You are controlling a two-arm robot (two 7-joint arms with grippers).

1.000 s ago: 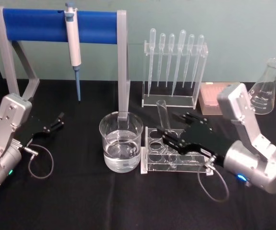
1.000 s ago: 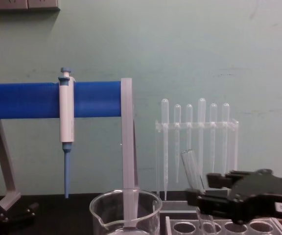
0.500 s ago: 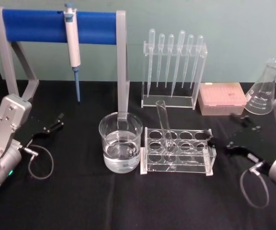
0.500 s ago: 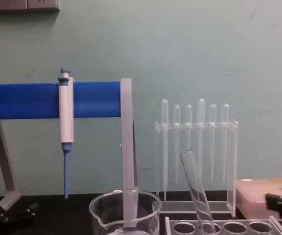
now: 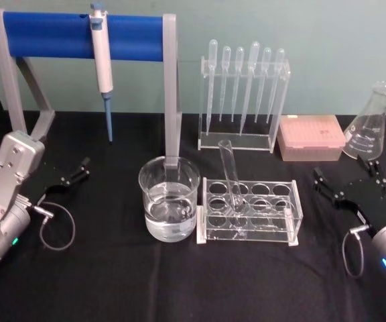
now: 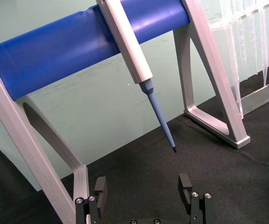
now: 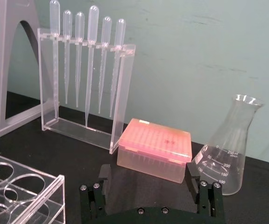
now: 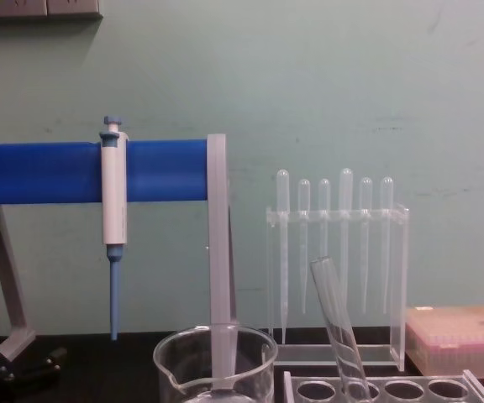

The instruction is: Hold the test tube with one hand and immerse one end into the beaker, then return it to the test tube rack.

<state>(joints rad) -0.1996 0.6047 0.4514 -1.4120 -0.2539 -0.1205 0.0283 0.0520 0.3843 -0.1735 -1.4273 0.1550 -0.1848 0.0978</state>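
Right gripper (image 5: 349, 180) has its jaws spread wide and empty, sitting low over the black counter (image 5: 112, 282) on the right, near the pink tip box (image 5: 311, 137) and the clear conical flask (image 5: 369, 124). Left gripper (image 5: 72, 176) is parked on the left side, jaws released too, under the blue-and-white pipettor (image 5: 102, 57) hanging on its blue bar stand (image 5: 79, 37). The clear glass test tube (image 5: 231, 176) leans tilted in the clear acrylic holed rack (image 5: 250, 209), nothing gripping it. The wide clear glass beaker (image 5: 169, 198) with water sits just beside the rack on its left. Plastic pipettes (image 5: 243, 80) stand behind.
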